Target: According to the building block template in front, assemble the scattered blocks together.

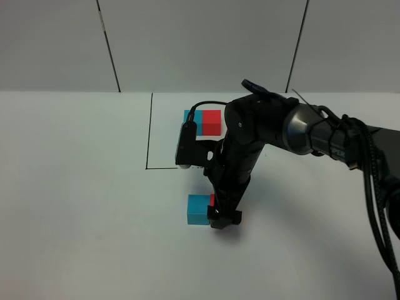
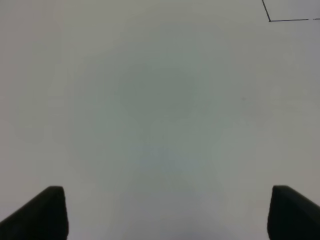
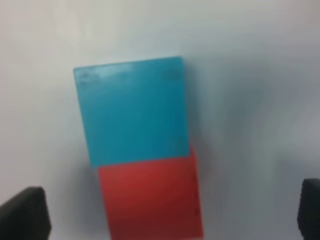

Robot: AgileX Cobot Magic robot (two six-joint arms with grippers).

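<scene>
The building block template (image 1: 203, 122), cyan left and red right, sits inside the black outline at the back of the table. The loose cyan cube (image 1: 198, 209) lies nearer the front, with the loose red cube (image 1: 212, 199) touching its right side and mostly hidden by my right arm. My right gripper (image 1: 225, 219) hangs over the red cube. In the right wrist view the cyan cube (image 3: 132, 110) and red cube (image 3: 150, 202) sit joined; the right gripper (image 3: 167, 212) is open, its fingers (image 3: 25, 215) wide of the red cube. My left gripper (image 2: 169, 215) is open and empty over bare table.
A black rectangle outline (image 1: 149, 137) is drawn on the white table (image 1: 75, 187); its corner shows in the left wrist view (image 2: 270, 20). The right arm (image 1: 300, 131) reaches in from the right, with cables (image 1: 375, 187) along it. A panelled wall (image 1: 200, 44) stands behind.
</scene>
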